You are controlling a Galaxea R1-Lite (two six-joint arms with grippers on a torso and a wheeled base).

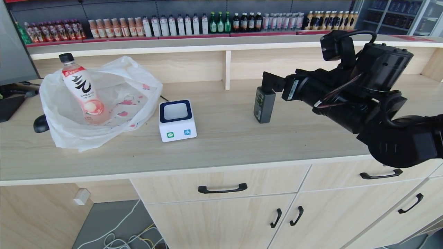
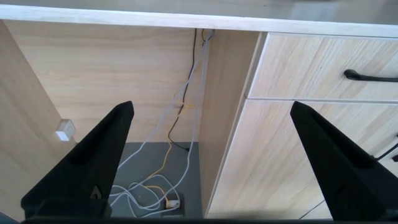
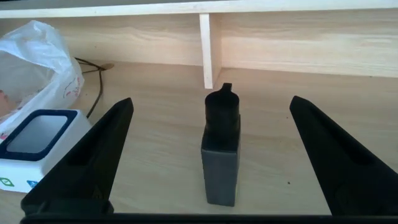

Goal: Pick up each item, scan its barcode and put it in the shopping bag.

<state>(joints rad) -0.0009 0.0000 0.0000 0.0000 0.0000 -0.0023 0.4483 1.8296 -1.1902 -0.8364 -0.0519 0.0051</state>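
Standing by the counter (image 1: 225, 145), I saw in the head view a small dark bottle (image 1: 264, 105) upright on the worktop, well to the right of the white scanner (image 1: 177, 121). The right arm (image 1: 346, 100) was held close on the bottle's far side from the scanner. The shopping bag (image 1: 69, 131) lay just left of the scanner, with a pink drink bottle (image 1: 84, 93) leaning inside it. In the left wrist view the left gripper (image 2: 211, 106) gaped wide and held nothing, hanging higher than the scanner's level before the cupboard fronts (image 2: 311, 68) and some loose cables (image 2: 180, 143). In the right wrist view the right gripper (image 3: 211, 101) was spread just as wide and empty, and the dark bottle stood centred ahead of it, untouched, with the scanner off to one side. To my eye the bottle looked light, stiff and smooth-sided, and its tall, narrow build meant a nudge could topple it. I judged the best hold to be squarely across the flat sides of the body just under the cap, keeping the printed face clear.
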